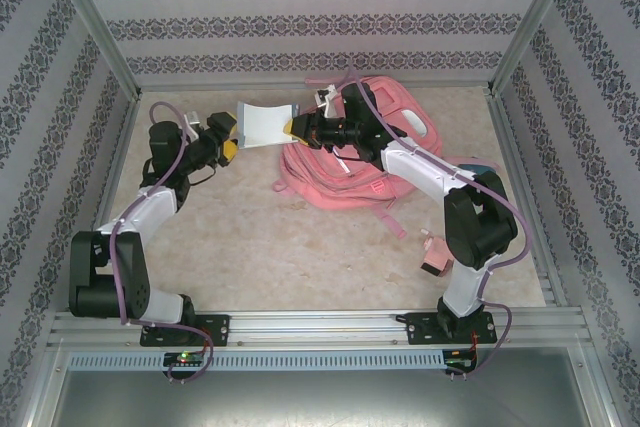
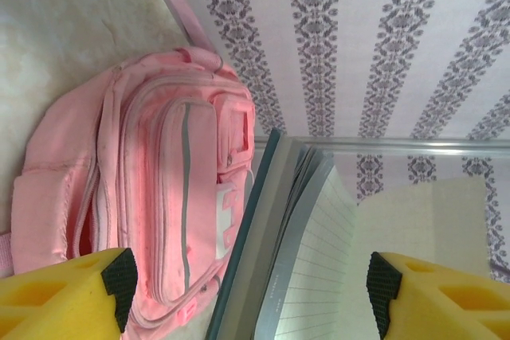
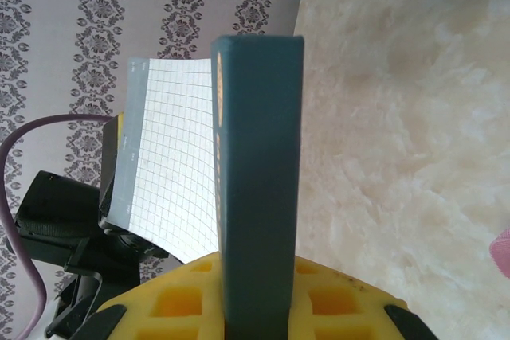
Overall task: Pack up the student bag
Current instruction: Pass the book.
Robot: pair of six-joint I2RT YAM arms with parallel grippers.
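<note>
Two arms meet over a beige, marble-patterned counter [image 1: 300, 247] boxed in by walls [image 1: 300, 7] papered white with grey ornamental stripes. Bare aluminium posts [image 1: 90, 17] stand at the corners, and a metal rail [image 1: 320, 322] at the near edge carries both bases. The student bag [image 1: 320, 177] lies on the counter toward the far right, close to the back wall and partly under the right forearm. The left wrist view shows its front pockets and pale stripe [image 2: 159, 197]. A notebook [image 1: 265, 125] with a dark teal cover hangs in the air between the arms, left of the bag and clear of the counter. The right claw [image 1: 298, 127] is clamped on the notebook, the cover standing edge-on between its yellow fingers [image 3: 259, 300] and a squared page [image 3: 175, 165] curling off to one side. The left claw [image 1: 230, 137] has its fingers spread wide. The notebook's fanned pages [image 2: 311, 252] pass between them, and I cannot tell whether either pad touches paper. A small pink item [image 1: 435, 257] lies near the right arm's base, too unclear to name.
</note>
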